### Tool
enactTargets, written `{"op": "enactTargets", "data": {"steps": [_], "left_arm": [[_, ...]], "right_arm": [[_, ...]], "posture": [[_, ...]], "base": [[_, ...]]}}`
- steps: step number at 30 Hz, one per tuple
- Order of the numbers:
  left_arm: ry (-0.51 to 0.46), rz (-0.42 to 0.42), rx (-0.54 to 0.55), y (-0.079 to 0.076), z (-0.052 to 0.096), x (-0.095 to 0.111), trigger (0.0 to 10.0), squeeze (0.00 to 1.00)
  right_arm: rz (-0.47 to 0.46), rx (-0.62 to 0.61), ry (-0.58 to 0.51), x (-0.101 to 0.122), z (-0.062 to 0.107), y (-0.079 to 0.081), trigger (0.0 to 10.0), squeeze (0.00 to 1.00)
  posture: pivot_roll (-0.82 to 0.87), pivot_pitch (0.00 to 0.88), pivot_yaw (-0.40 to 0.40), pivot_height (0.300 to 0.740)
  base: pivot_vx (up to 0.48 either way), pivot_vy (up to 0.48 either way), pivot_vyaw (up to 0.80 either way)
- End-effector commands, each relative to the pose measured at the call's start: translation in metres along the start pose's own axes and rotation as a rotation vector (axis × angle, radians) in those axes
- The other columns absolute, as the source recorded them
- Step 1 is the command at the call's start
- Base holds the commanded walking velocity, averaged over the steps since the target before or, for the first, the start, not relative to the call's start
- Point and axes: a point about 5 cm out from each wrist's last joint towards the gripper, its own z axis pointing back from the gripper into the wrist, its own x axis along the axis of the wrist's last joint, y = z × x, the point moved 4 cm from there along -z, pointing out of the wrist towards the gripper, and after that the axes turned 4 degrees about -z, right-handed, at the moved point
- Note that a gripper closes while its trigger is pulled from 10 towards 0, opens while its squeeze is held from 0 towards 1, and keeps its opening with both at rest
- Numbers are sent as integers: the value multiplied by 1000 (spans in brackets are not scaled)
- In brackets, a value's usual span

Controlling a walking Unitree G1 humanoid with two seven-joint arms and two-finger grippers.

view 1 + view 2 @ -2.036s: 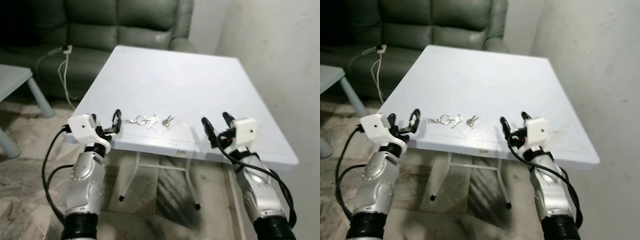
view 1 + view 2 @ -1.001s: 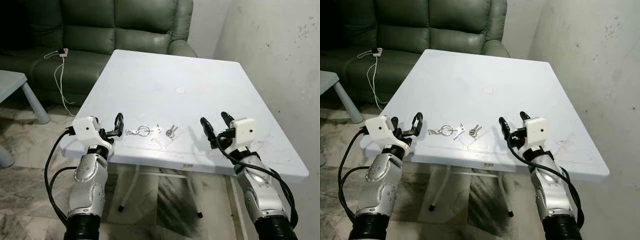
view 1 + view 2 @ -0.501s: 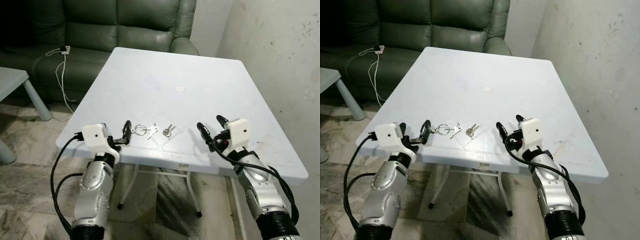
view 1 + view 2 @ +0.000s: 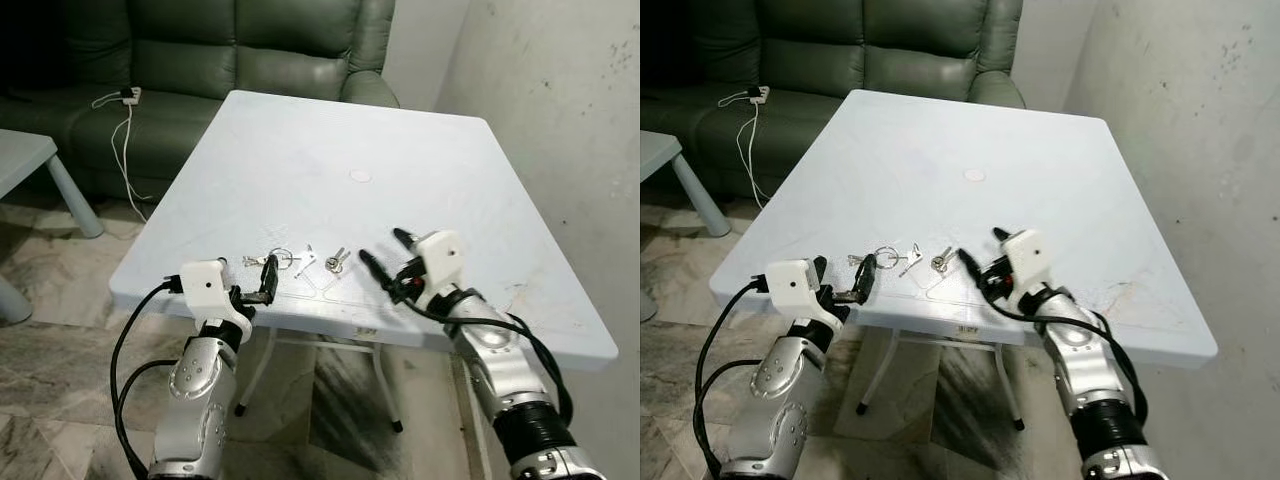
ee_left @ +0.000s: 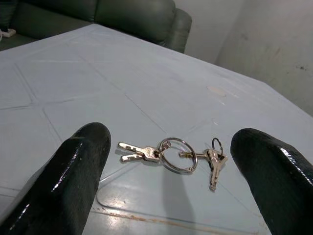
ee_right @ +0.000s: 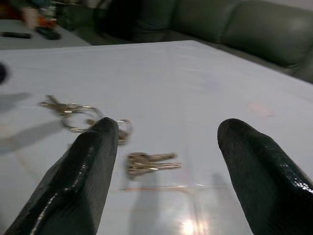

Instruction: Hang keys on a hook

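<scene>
on table (image 4: pixel 420 130), keys (image 4: pixel 285 260) lie untouched

Both pincers closed in on keys (image 4: pixel 292 260): right pincer (image 4: pixel 383 254) esp., left pincer (image 4: pixel 258 279) too.

Premises: home living room. Evidence: dark green leather sofa (image 4: pixel 250 50), white plastic folding table (image 4: pixel 420 140), marbled tile floor (image 4: pixel 60 330), white charger cable (image 4: pixel 125 140).
</scene>
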Motion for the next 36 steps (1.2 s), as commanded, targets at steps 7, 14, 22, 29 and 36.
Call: {"op": "enactTargets", "data": {"steps": [7, 14, 22, 29, 36], "left_arm": [[-1, -7, -28, -10, 4, 4, 10000, 0], [11, -6, -36, -14, 9, 2, 10000, 0], [35, -2, -37, -19, 22, -2, 10000, 0], [50, 2, -24, -18, 29, -3, 10000, 0], [64, 7, -12, -20, 38, -2, 10000, 0]], "right_arm": [[-29, 96, -6, 6, -12, 21, 10000, 0], [-50, 107, -7, 9, -18, 26, 10000, 0], [-54, 37, 25, 10, -32, 24, 10000, 0], [-31, -6, 50, 9, -38, 22, 10000, 0], [-9, -33, 84, 3, -37, 21, 10000, 0]], "posture": [[88, 48, -129, 740], [92, 62, -134, 740], [109, 109, -145, 740], [119, 146, -153, 740], [132, 185, -160, 740]], "base": [[0, 0, 0], [0, 0, 0], [0, 0, 0], [0, 0, 0], [0, 0, 0]]}}
